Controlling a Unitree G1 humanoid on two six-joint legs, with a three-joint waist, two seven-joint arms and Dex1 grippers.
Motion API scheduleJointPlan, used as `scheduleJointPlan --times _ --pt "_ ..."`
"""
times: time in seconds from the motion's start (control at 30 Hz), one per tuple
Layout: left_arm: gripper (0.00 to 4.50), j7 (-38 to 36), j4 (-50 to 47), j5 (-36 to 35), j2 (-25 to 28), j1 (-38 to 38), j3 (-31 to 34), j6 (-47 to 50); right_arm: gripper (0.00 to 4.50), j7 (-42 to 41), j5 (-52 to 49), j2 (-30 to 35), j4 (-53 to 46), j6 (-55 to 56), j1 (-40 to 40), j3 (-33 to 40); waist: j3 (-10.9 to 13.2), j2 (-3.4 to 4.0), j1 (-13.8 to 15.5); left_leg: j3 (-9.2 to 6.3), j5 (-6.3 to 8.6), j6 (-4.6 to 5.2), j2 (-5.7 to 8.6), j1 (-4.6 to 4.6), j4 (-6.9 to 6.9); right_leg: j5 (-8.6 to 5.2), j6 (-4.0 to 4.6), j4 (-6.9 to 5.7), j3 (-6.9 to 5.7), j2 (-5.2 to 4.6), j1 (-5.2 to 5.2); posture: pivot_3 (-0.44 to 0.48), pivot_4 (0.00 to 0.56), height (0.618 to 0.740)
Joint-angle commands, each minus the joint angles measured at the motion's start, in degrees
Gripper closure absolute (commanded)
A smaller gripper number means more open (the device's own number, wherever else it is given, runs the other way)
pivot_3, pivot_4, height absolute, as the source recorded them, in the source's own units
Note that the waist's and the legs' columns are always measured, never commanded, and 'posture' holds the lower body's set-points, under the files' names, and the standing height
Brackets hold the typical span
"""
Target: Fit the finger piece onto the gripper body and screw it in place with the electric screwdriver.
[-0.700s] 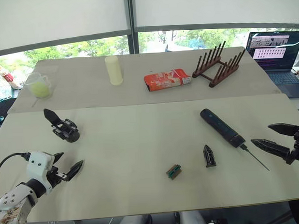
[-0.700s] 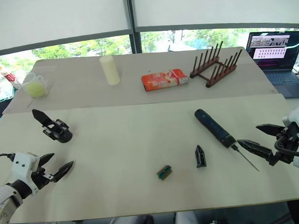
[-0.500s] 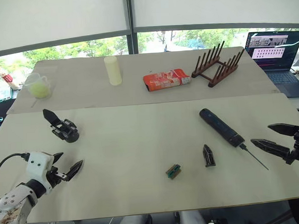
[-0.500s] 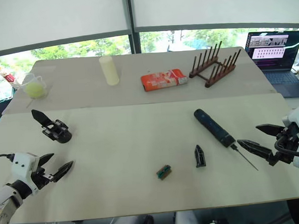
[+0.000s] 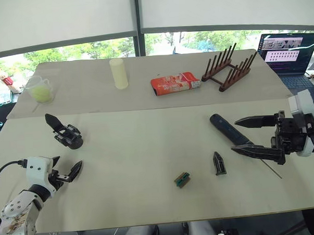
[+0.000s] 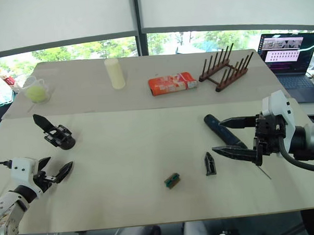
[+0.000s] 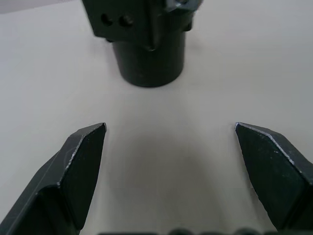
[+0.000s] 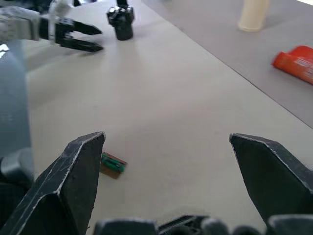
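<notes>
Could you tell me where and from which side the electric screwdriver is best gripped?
Probably around the thick barrel of the electric screwdriver, not the thin bit. It lies flat on the table, slanting toward the robot's right, so come from above, fingers across its width. The open right gripper is already over it.

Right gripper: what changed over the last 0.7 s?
The right gripper swung in from the table's right edge toward the electric screwdriver, and now hangs open over its bit end, holding nothing. The left gripper shifted slightly, open, short of the gripper body. The screwdriver, the finger piece and the small green block stayed where they were.
</notes>
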State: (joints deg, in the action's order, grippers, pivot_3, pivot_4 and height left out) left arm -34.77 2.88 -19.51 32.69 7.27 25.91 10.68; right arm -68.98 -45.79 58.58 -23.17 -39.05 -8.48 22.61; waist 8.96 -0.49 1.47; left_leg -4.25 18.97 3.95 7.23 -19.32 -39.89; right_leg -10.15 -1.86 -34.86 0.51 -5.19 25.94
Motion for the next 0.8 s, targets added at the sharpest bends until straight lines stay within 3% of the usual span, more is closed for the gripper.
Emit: scheduleJointPlan --times 0.03,0.23,0.53,0.63,0.73,0.8 --pt "0.03 0.32 3.85 1.06 1.57 -3.14 0.37 -2.79 0.0 -1.41 -0.81 -0.53 -1.15 2.56 -1.71 -0.96 -0.01 -0.07 0.05 0.0 0.0 0.0 0.0 -0.04 0.0 0.0 0.0 0.0 -0.02 -0.01 0.05 0.0 0.15 0.74" --pt "0.03 -0.81 12.83 2.94 1.66 -12.41 -3.5 -5.88 0.0 -1.03 0.54 -2.62 -0.44 4.74 -2.61 -3.89 -0.02 -0.11 0.1 0.0 0.0 0.0 -0.01 -0.05 -0.02 0.04 0.07 -0.06 -0.28 -0.1 0.15 0.0 0.15 0.74" --pt "0.03 2.15 19.24 4.29 -0.49 -18.46 -5.7 -7.52 0.0 1.7 0.25 -3.92 -2.67 4.73 -1.99 -4.65 -0.03 -0.11 -0.04 0.01 -0.16 0.28 -0.03 -0.02 -0.04 0.06 0.08 -0.1 -0.42 -0.13 0.2 0.0 0.15 0.74" --pt "0.89 1.68 20.99 4.23 -1.55 -20.18 -6.45 -9.75 0.0 2.65 -0.17 -4.17 -4.01 4.41 -1.15 -4.57 -0.03 -0.11 0.11 0.02 -0.16 0.27 -0.03 -0.02 -0.06 0.07 0.11 -0.11 -0.42 -0.14 0.18 0.0 0.15 0.74" --pt "2.11 -0.2 21.52 3.86 -1.99 -20.84 -7.38 -11.46 0.0 3.39 -0.69 -4.29 -5.02 4.05 -0.36 -4.42 -0.03 -0.11 0.39 0.01 -0.16 0.27 -0.03 -0.03 -0.13 0.1 0.14 -0.12 -0.45 -0.15 0.16 0.0 0.15 0.74" --pt "2.09 -1.76 20.71 3.61 -1.93 -20.85 -8.17 -12.12 0.0 3.97 -0.91 -4.4 -5.67 3.95 0.04 -4.62 -0.03 -0.11 0.63 0.01 -0.16 0.27 -0.02 -0.04 -0.17 0.1 0.14 -0.11 -0.45 -0.15 0.16 0.0 0.15 0.74"
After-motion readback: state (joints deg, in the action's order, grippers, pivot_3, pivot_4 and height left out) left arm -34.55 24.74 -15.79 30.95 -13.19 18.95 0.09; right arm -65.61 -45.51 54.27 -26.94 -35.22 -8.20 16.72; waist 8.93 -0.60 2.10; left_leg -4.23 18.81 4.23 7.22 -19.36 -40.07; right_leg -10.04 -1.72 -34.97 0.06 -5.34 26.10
